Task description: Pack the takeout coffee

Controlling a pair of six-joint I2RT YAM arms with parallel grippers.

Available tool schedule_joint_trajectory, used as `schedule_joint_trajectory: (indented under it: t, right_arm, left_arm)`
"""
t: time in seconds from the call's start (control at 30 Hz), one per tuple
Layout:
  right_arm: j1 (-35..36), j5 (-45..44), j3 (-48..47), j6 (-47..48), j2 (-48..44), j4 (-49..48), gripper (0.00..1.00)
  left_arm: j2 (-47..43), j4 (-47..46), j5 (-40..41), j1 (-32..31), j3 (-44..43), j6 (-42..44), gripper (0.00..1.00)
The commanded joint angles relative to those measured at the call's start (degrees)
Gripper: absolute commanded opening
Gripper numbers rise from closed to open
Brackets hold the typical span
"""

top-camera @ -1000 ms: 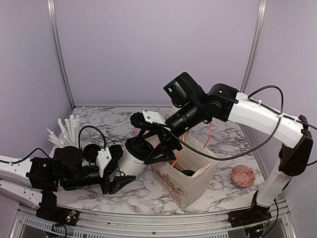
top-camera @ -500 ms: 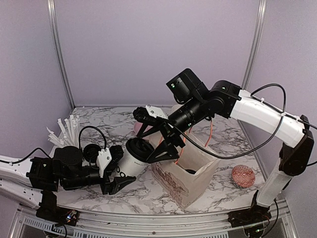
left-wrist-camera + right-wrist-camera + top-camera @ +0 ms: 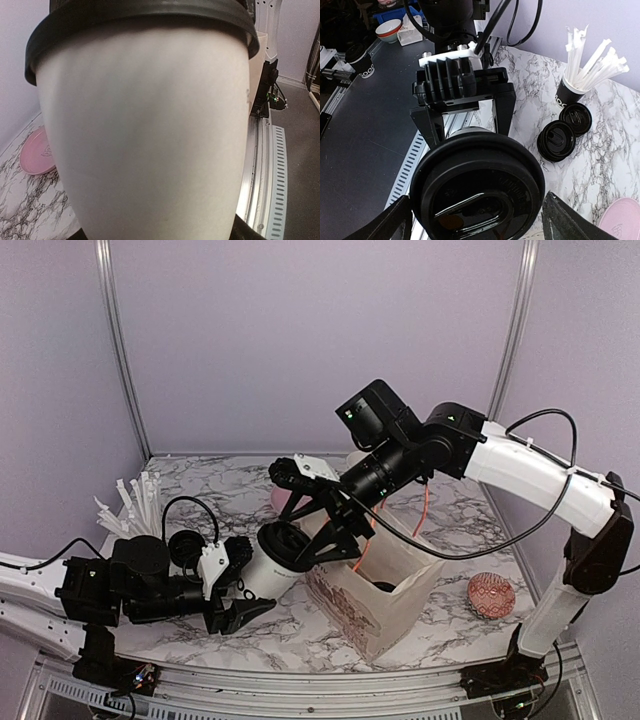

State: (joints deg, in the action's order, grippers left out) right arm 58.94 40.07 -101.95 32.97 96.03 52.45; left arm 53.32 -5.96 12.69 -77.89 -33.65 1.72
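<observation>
My left hand clamps the tilted white paper cup with black lid just left of the white paper bag, right hand open astride it; early release could drop it.

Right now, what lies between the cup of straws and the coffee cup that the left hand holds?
Loose black lids lie on the table between straw cup and coffee cup, clearest in the right wrist view.

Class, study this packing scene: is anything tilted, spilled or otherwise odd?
The coffee cup in the left gripper is tipped far off upright, its lid leaning toward the paper bag. The lid looks seated and no spill shows.
</observation>
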Motion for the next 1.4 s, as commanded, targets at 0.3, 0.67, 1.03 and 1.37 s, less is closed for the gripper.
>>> schedule_joint_trajectory:
  t: [0.3,0.67,1.03,1.37]
  right_arm:
    - [0.8,-4.9,0.6,0.1,0.2,-1.4,0.82]
    - [1.0,-6.0,0.7,0.8,-0.5,-1.6,0.73]
    - [3.4,-14.9,2.2,2.6,-0.3,-2.4,0.68]
    - [10.3,-25.5,1.3,10.3,2.1,3.4,0.68]
  left_arm:
    - [0.2,-1.3,-0.2,0.3,-2.2,0.4,0.66]
    - [0.3,-0.1,4.8,0.2,-2.2,-1.0,0.83]
    - [-2.6,14.3,6.5,0.2,-5.3,-4.8,0.99]
    - [-11.6,29.8,10.8,0.3,-14.4,-7.1,0.99]
